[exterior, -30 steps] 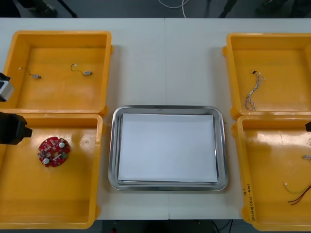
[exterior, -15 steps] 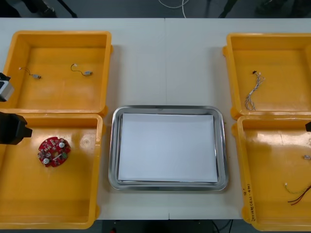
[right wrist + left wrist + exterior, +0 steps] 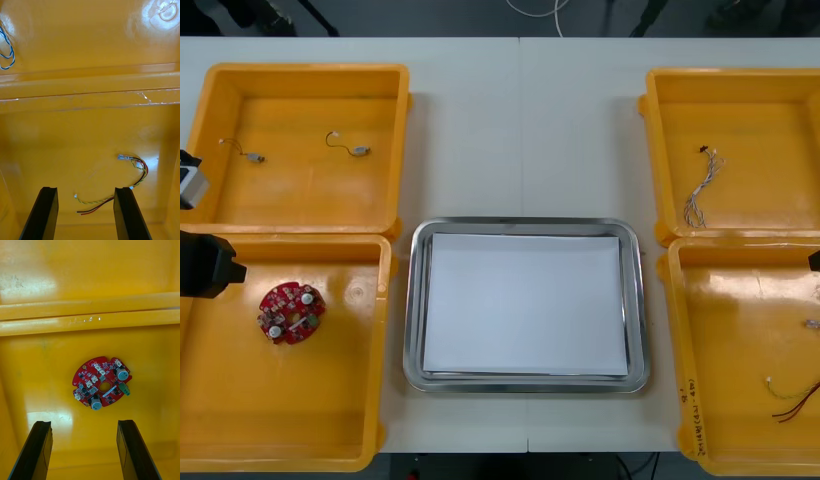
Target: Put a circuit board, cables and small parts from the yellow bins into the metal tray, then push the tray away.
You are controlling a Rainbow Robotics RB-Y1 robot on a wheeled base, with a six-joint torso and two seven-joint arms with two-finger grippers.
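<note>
Round red circuit board (image 3: 291, 312), its two grey cylinders (image 3: 122, 373) and green connector (image 3: 125, 390) clear from the left wrist, lies in the near left yellow bin (image 3: 280, 410). Left gripper (image 3: 84, 422) faces it, jaws spread, empty; right gripper (image 3: 86, 188) likewise before a red-and-yellow cable (image 3: 132, 175).

1. The left gripper (image 3: 84, 423) hangs over an orange bin (image 3: 41, 363), its two black jaws wide apart with nothing between them.
2. A round red board (image 3: 102, 381) lies flat on the bin floor, just beyond the jaws and in line with their gap, touching neither.
3. The board carries two grey round parts, white connectors, a green piece at one edge and a central hole.
4. Beyond the board runs the bin's wall, with a second bin (image 3: 93, 270) behind it.
</note>
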